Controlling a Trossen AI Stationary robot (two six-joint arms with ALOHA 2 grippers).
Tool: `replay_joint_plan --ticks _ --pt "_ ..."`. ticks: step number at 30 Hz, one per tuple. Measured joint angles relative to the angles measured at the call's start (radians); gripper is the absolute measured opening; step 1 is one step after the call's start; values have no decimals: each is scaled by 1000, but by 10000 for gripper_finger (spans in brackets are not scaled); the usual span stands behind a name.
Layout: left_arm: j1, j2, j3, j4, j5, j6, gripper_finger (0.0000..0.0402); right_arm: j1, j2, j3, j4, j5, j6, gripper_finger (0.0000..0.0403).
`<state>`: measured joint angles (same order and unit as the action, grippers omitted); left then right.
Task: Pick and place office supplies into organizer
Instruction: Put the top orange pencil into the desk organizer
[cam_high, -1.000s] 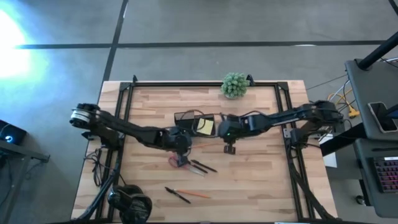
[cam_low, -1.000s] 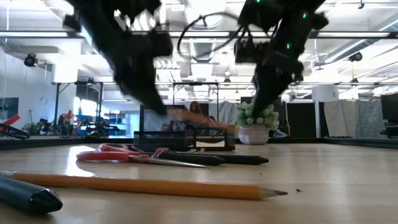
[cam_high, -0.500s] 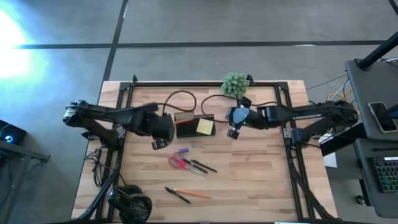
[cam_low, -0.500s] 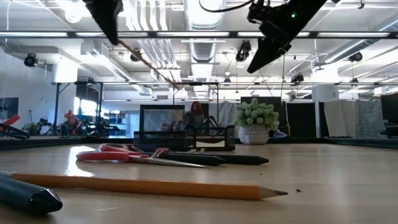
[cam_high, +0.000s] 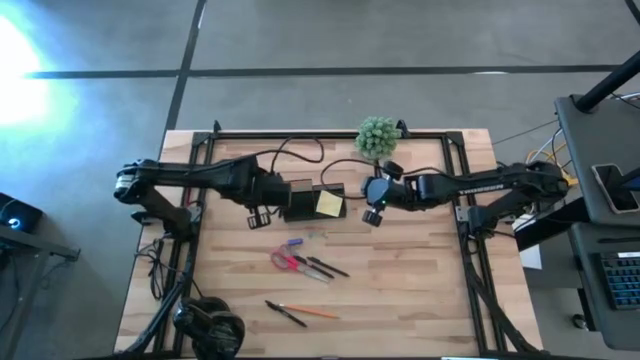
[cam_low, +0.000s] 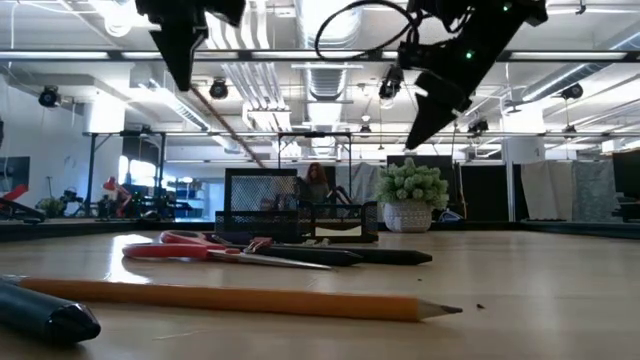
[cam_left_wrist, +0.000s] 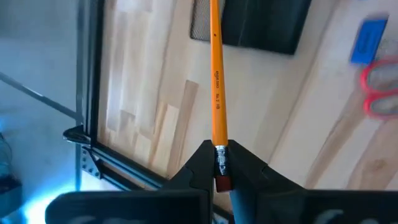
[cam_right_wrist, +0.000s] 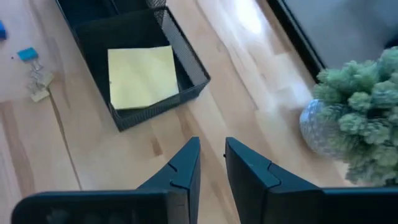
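My left gripper (cam_high: 260, 216) hangs above the table just left of the black organizer (cam_high: 310, 200), shut on an orange pencil (cam_left_wrist: 216, 81). A yellow sticky-note pad (cam_right_wrist: 142, 76) lies inside the organizer's right compartment. My right gripper (cam_right_wrist: 211, 155) hovers right of the organizer, open by a narrow gap with nothing between its fingers. On the table nearer the front lie the red-handled scissors (cam_high: 284, 261), dark pens (cam_high: 322, 267), a small blue item (cam_high: 291, 242), and another pencil with a pen (cam_high: 295, 312). My left gripper pinches the pencil's eraser end, at the metal ferrule (cam_left_wrist: 219, 159), between its two fingertips. The fingers slant down from above, and the pencil sticks out ahead in line with them. It is lifted clear, its shaft reaching over the organizer's left edge (cam_left_wrist: 202, 25).
A green ball-shaped plant in a pot (cam_high: 377, 136) stands at the far edge, close to my right arm. Black headphones (cam_high: 210, 330) lie at the near left corner. Small clips (cam_right_wrist: 37, 78) lie near the organizer. Bare wood lies on the right half.
My left gripper has risen from low beside the scissors, carrying the pencil toward the table's left and far side, and has tipped steeply downward; the pencil went from nearly level to slanting down. My right gripper has moved up and toward the far edge.
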<state>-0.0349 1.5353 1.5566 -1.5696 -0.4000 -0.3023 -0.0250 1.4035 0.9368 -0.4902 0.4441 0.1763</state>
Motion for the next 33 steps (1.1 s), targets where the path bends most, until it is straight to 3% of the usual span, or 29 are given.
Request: replay_joint_plan --ticks 3,7,17,28,33 --pt "29 22 1 1 13 30 7 0 10 -12 -10 -3 8 67" --pt "69 33 -5 0 104 71 7 0 18 -13 -6 -3 8 63" --pt "100 34 -7 14 104 135 7 0 18 -13 -2 -3 41 66" --pt "141 175 37 39 115 266 8 0 19 -15 -3 -8 42 60" --pt "143 200 39 41 73 283 39 0 19 -15 -3 -10 53 68"
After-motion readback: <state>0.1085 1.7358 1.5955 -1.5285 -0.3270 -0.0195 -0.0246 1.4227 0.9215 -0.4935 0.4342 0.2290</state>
